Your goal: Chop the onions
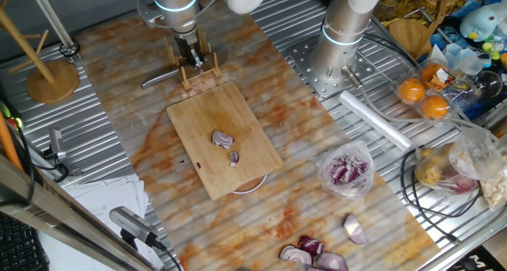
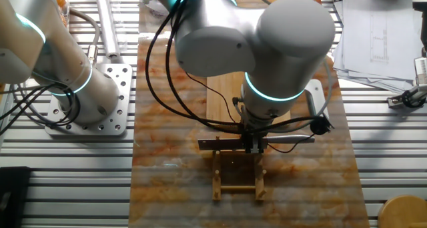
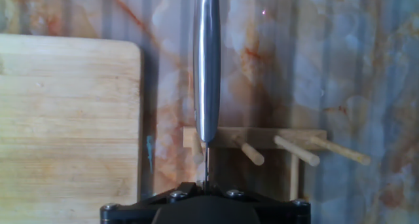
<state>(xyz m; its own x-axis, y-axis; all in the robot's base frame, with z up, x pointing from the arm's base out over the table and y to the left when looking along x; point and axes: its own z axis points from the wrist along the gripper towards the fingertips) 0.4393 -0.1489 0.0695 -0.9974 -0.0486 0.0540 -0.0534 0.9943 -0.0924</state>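
Observation:
Two onion pieces, a purple-and-white wedge (image 1: 223,139) and a smaller bit (image 1: 234,157), lie on the wooden cutting board (image 1: 198,116), which also shows in the other fixed view (image 2: 223,101) and in the hand view (image 3: 65,119). My gripper (image 1: 188,55) is down at the small wooden knife rack (image 1: 198,74) behind the board. It looks shut on a steel knife (image 3: 208,67). The knife lies level across the rack (image 2: 238,171), and its handle (image 1: 161,79) sticks out to the left. The fingertips are hidden under the hand.
A clear bag of chopped onion (image 1: 347,169) and glossy onion halves (image 1: 313,251) sit at front right. A white bowl (image 1: 249,184) peeks from under the board. A second arm's base (image 1: 341,49), a film roll (image 1: 384,124), oranges (image 1: 424,97) and a wooden stand (image 1: 51,77) surround the mat.

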